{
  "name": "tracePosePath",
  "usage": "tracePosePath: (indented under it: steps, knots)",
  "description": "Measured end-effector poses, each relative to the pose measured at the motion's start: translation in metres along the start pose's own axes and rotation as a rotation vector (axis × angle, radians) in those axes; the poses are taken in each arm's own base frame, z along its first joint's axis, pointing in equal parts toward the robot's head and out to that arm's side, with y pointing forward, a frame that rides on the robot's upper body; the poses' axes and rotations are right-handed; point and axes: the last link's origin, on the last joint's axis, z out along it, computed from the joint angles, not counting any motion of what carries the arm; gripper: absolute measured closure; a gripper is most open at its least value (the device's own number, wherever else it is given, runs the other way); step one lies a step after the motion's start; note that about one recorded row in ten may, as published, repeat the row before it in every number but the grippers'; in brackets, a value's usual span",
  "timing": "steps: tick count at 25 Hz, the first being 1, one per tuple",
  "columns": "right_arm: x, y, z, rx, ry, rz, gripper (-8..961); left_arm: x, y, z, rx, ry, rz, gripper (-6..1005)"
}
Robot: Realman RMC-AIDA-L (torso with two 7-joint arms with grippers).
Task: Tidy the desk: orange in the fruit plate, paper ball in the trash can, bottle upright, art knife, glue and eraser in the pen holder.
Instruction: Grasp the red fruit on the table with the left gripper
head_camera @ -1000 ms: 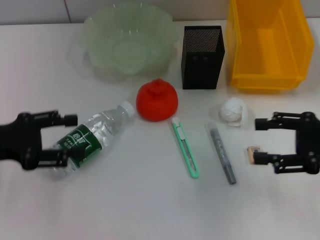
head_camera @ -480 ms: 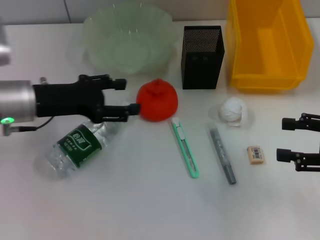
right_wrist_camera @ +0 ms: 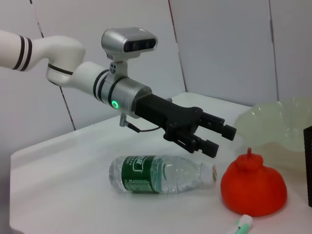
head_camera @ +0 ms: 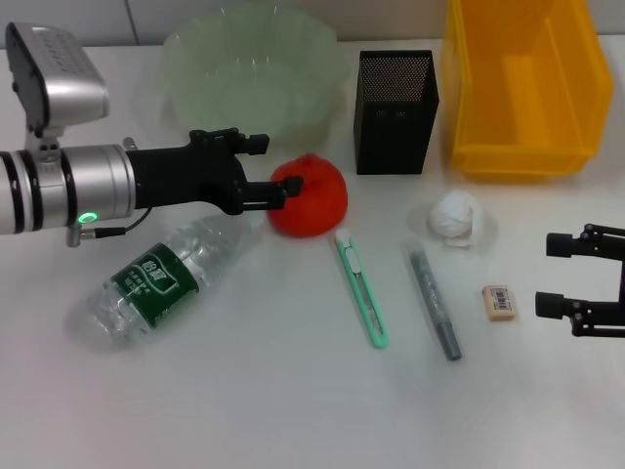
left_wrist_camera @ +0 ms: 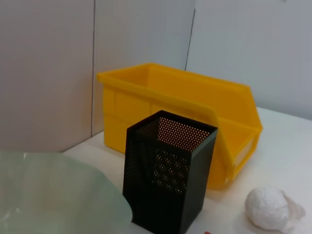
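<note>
The red-orange orange sits on the table in front of the pale green fruit plate. My left gripper hovers open just left of the orange, above the cap of the bottle, which lies on its side. The paper ball, green art knife, grey glue stick and eraser lie on the table. My right gripper stands open just right of the eraser, apart from it.
The black mesh pen holder stands behind the orange, with the yellow trash can to its right at the back. The fruit plate is at the back left.
The left gripper left the bottle's side and swung right and back to the orange's left edge. The right gripper drew back right from the eraser, then stayed still.
</note>
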Motion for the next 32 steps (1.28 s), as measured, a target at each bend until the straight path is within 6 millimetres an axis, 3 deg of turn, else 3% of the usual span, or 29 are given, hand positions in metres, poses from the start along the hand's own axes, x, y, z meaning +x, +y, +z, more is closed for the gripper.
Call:
tracePosePath:
  steps: [13, 22, 27, 32]
  knots:
    - [-0.002, -0.003, 0.007, -0.008, 0.001, -0.008, 174, -0.002, 0.008, 0.046, 0.029, -0.054, 0.045, 200]
    - [0.0, -0.004, 0.006, 0.009, 0.004, -0.004, 175, -0.002, 0.008, 0.049, 0.044, -0.046, 0.037, 201]
    - [0.0, -0.005, 0.007, 0.013, 0.004, -0.004, 176, -0.006, 0.007, 0.047, 0.054, -0.056, 0.032, 274]
    - [-0.001, -0.006, 0.008, 0.014, 0.003, -0.006, 176, -0.007, 0.006, 0.047, 0.062, -0.06, 0.031, 448]
